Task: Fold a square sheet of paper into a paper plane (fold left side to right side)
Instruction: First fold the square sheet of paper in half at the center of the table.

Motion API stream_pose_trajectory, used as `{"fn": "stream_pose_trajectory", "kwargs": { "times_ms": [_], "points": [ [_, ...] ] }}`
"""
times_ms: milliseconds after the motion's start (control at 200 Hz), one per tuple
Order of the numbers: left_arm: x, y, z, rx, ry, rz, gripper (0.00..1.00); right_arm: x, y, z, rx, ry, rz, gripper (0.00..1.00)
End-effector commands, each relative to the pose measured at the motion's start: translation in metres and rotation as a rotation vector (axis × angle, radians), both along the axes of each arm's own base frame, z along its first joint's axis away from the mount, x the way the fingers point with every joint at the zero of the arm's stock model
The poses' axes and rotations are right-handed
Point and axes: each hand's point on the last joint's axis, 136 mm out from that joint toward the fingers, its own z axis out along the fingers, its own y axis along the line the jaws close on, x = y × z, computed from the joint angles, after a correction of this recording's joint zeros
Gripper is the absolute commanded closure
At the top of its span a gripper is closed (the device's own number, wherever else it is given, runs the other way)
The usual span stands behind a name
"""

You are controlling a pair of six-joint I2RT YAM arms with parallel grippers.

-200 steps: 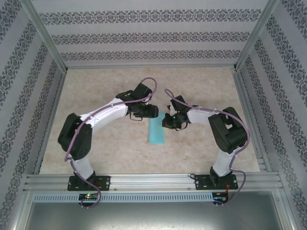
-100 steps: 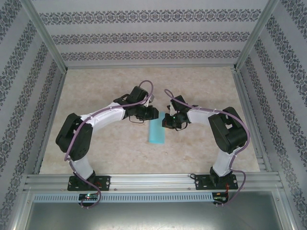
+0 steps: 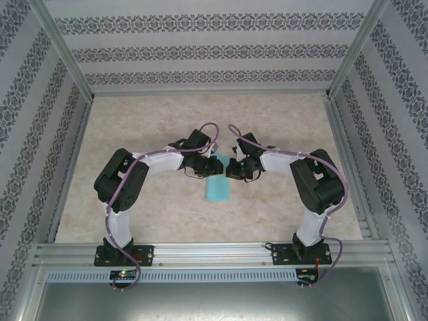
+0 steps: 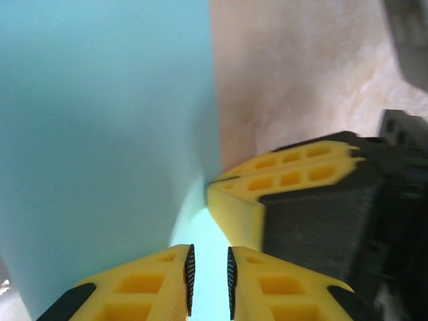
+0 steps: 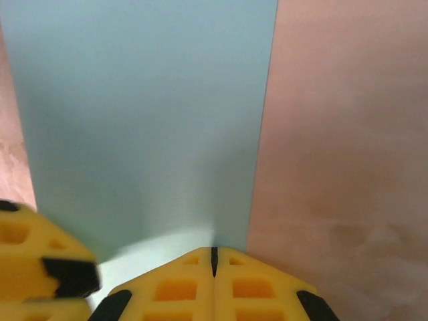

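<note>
L jaws, just narrowed to a slit, have joined R jaws (pressed together) at far end of folded sheet (image 3: 218,189): next crease prob. imminent.

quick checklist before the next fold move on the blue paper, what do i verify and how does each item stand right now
1. Paper folded into a narrow strip: ok.
2. Near end of the strip flat on the table: ok.
3. Far end flat: cannot tell, both arms crowd over it.
4. Right gripper shut, tips on the paper beside its long edge: ok.
5. Left gripper closed on the paper: not ok, a narrow gap shows between its fingers.
6. Clearance between the two grippers: cannot tell, they sit very close together.
</note>
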Motion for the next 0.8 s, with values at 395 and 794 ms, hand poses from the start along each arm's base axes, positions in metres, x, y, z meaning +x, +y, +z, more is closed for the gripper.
{"fn": "stream_pose_trajectory", "kwargs": {
  "times_ms": [395, 794],
  "points": [
    [-0.007, 0.035, -0.038, 0.091, 0.032, 0.027, 0.76, -0.030, -0.026, -0.036, -0.165, 0.121, 0.025, 1.00],
    [-0.011, 0.070, -0.040, 0.090, 0.050, 0.065, 0.71, -0.031, -0.032, -0.037, -0.171, 0.129, 0.020, 1.00]
  ]
}}
